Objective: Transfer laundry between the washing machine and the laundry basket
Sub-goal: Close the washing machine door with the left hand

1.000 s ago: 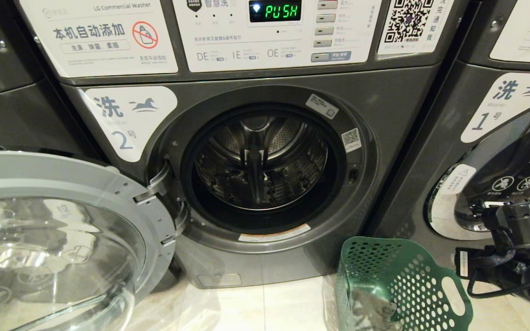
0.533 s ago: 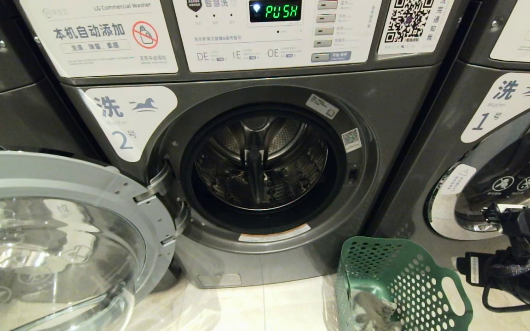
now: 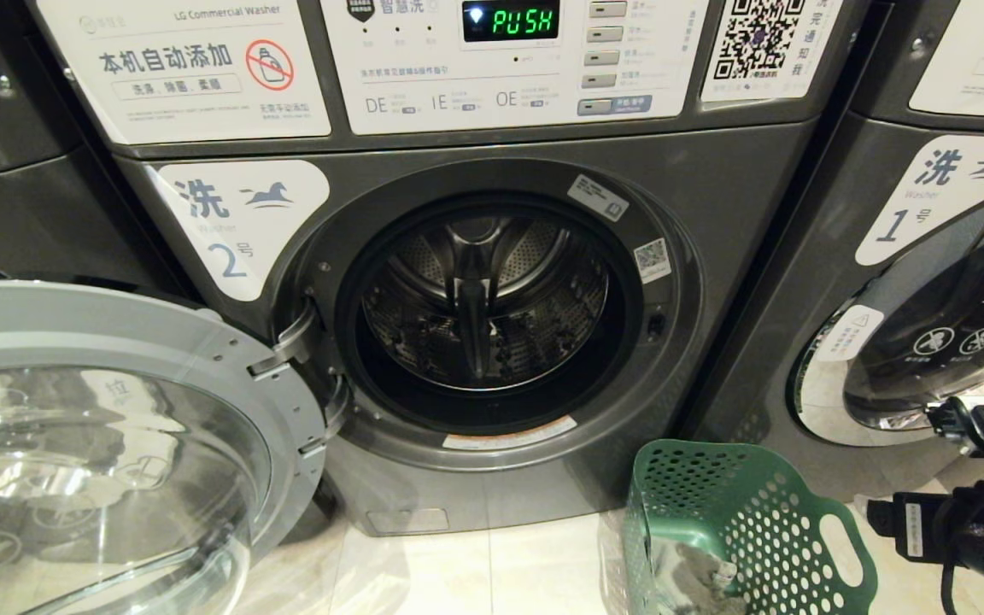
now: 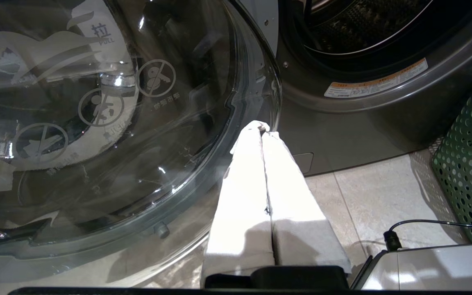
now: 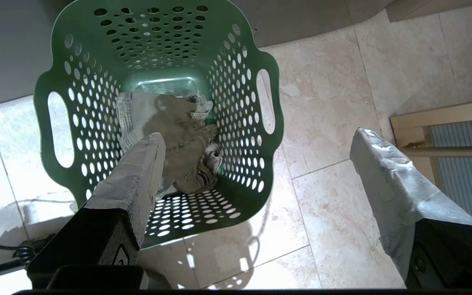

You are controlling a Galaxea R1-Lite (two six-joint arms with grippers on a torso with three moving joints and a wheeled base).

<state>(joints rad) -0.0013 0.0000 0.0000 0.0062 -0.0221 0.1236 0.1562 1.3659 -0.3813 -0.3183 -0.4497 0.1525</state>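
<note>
Both fingers [image 5: 137, 176] of the right gripper [image 5: 260, 147] gape beside the basket [image 5: 55, 82].

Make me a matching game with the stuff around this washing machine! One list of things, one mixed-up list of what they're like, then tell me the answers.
Things:
1. washer door
2. laundry basket
3. left gripper
4. right gripper

What they're like:
A. green, full of holes, with crumpled cloth at the bottom
B. fingers spread wide, beside the basket
C. swung wide open, with see-through glass
D. fingers pressed together, holding nothing, near the door's rim

Right pairs: 1-C, 2-A, 3-D, 4-B
</note>
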